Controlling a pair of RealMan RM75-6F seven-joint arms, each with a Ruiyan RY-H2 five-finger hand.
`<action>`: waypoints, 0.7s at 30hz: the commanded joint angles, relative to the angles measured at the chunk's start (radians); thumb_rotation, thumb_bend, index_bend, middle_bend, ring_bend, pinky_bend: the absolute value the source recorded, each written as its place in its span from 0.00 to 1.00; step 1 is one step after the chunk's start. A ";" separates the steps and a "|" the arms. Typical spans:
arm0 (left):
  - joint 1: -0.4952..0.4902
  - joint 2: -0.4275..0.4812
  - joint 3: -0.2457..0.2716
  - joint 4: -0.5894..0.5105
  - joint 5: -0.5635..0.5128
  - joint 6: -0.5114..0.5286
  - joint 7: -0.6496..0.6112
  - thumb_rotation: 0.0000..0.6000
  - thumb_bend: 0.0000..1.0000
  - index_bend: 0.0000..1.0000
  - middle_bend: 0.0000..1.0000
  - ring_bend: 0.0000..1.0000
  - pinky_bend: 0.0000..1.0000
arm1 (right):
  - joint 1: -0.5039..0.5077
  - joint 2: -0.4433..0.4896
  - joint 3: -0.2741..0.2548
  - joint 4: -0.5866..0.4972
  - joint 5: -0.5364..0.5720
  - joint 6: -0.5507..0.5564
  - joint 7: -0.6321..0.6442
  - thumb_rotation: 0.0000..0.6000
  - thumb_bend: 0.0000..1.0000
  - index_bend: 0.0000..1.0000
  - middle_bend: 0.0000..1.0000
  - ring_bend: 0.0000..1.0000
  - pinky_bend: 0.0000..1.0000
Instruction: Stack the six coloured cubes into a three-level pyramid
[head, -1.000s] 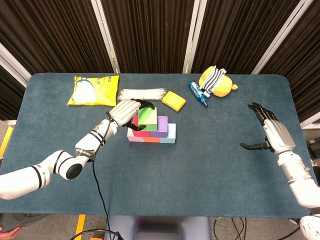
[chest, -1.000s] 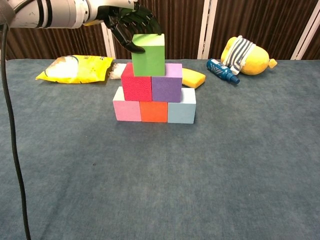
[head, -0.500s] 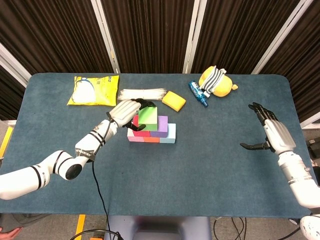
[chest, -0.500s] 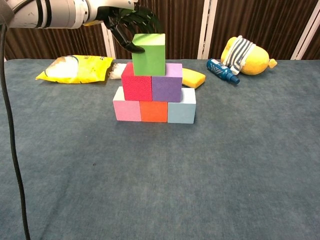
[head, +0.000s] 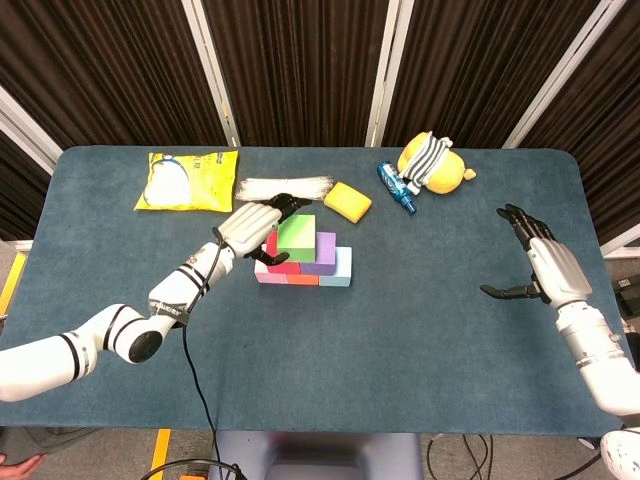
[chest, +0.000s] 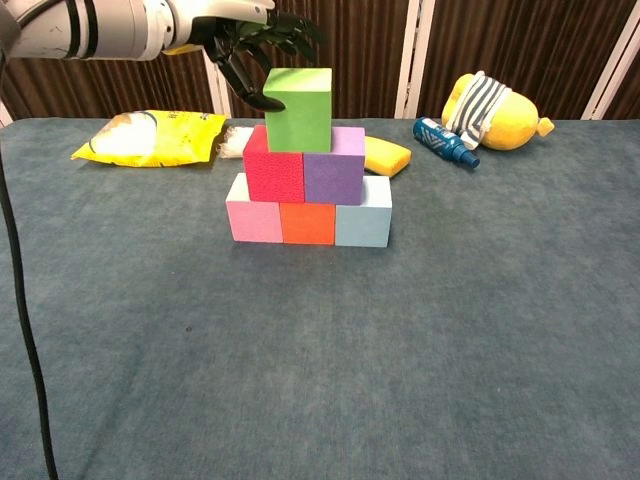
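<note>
Since a second ago the left hand (chest: 262, 45) has let go of the green foam cube (chest: 299, 109): its dark fingers (chest: 300, 27), which were wrapped on the cube's upper left corner, now fan apart above and behind it, with only one fingertip near the cube's left edge; whether it touches I cannot tell. The cube itself has not moved. It sits on top of the pyramid, resting across the seam between the red cube (chest: 274, 167) and the purple cube (chest: 334, 166). Those two stand on the bottom row of pink cube (chest: 253, 213), orange cube (chest: 308, 223) and pale blue cube (chest: 364, 216), all touching, on the blue-grey carpeted worktop (chest: 400, 350). The right hand (head: 540, 262) is unchanged, fingers spread and grasping nothing, well apart from the stack.

The chest view shows the three levels and the gap between fingers and green cube plainly, but not the right hand. The head view shows both hands, with the left hand (head: 250, 224) covering part of the red cube.

Along the far edge lie a yellow snack bag (head: 186, 180), a white bundle of cord (head: 285, 186), a yellow sponge (head: 347, 201), a blue bottle (head: 394, 185) and a yellow plush toy with a striped band (head: 434, 163).
</note>
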 joint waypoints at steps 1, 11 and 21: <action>0.007 0.014 0.001 -0.021 -0.001 0.004 -0.002 1.00 0.34 0.00 0.00 0.00 0.14 | 0.000 -0.001 0.001 0.002 0.000 0.001 0.001 1.00 0.19 0.06 0.10 0.00 0.02; 0.123 0.160 -0.014 -0.168 0.036 0.115 -0.066 1.00 0.34 0.00 0.00 0.00 0.08 | -0.017 0.010 -0.001 0.010 -0.033 0.014 0.044 1.00 0.19 0.06 0.10 0.00 0.04; 0.417 0.245 0.095 -0.258 0.045 0.518 0.096 1.00 0.33 0.13 0.16 0.09 0.16 | -0.081 -0.021 -0.070 0.098 -0.222 0.116 0.074 1.00 0.19 0.11 0.10 0.00 0.12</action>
